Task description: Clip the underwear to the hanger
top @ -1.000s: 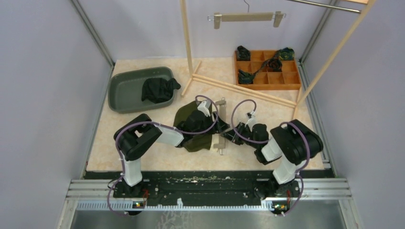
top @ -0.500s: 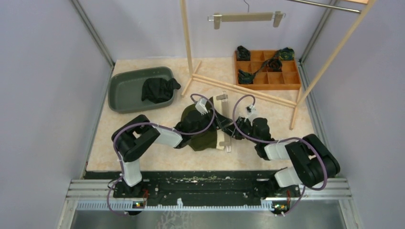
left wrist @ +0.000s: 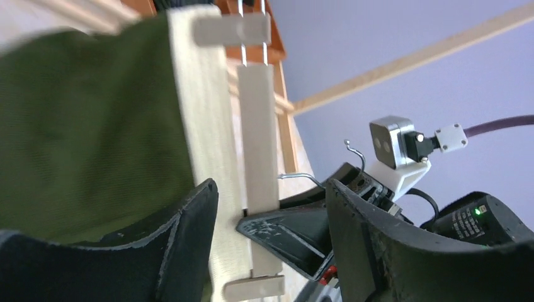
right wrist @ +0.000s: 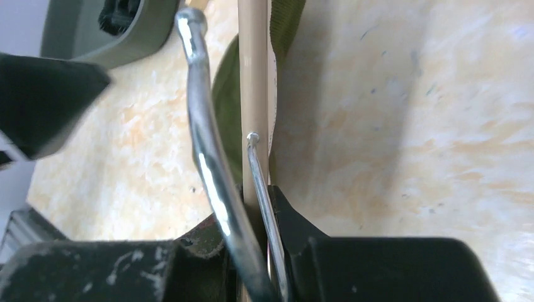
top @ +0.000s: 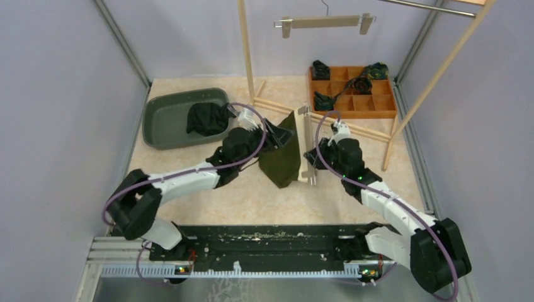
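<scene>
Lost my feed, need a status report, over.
Right hand shut on hanger. Left hand open, clear of its clip. Underwear against hanger, clipping unclear. Rack base close behind.

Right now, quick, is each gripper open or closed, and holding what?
Left gripper: open, gripping nothing.
Right gripper: shut on the hanger.

Top camera overhead, looking down; wrist cameras close-up, both sharing hanger [left wrist: 200, 126].
</scene>
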Robot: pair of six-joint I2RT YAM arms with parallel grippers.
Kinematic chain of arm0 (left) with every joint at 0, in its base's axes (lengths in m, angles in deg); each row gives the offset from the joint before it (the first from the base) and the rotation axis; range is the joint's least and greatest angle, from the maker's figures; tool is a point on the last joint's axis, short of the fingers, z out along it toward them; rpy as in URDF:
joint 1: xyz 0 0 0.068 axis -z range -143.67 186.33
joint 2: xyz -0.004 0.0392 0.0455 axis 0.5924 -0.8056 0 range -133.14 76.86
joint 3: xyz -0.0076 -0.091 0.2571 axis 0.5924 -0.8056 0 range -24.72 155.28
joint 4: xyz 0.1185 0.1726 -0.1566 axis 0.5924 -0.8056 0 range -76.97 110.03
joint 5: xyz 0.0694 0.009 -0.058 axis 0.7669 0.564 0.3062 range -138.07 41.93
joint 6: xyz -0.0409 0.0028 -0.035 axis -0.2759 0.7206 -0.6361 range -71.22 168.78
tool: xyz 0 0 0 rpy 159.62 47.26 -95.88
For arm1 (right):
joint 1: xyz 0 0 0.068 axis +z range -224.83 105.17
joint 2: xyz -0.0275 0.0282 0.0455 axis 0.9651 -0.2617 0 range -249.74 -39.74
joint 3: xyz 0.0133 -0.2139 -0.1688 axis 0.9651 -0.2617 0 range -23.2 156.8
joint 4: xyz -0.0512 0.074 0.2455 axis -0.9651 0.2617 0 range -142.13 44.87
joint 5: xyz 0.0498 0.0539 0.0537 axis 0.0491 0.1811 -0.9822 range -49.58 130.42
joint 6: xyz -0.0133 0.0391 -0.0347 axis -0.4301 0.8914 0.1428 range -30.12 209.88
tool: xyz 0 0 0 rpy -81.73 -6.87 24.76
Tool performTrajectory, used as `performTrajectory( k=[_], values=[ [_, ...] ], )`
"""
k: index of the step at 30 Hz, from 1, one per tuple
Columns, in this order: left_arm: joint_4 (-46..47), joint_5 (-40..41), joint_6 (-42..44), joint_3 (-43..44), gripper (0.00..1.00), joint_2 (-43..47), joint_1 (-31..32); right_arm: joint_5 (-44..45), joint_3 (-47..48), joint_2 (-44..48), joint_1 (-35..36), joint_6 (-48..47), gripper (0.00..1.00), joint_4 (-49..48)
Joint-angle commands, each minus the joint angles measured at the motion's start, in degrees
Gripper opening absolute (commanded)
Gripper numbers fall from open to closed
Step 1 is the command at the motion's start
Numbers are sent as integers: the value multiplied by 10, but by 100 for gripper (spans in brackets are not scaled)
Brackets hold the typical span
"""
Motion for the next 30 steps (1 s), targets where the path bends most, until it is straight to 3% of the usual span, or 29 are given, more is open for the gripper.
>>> performTrajectory(
  k=[1, 8, 15, 21, 24, 30],
  values=[
    [-141, 83, 89, 32, 69, 102, -11, 91, 136, 46, 2, -94, 0, 184],
    [-285, 96, 173, 103, 70, 171, -14, 108, 389, 17, -56, -184, 0, 390],
    [-316, 76, 201, 111, 69, 192, -28, 158, 633, -75, -100, -253, 0, 521],
    [-322, 59, 205, 113, 69, 192, -39, 209, 824, -160, -152, -259, 0, 622],
    [-321, 52, 203, 113, 69, 186, -43, 212, 867, -188, -167, -254, 0, 653],
    [-322, 45, 200, 119, 69, 173, -45, 205, 838, -165, -187, -241, 0, 623]
  ],
)
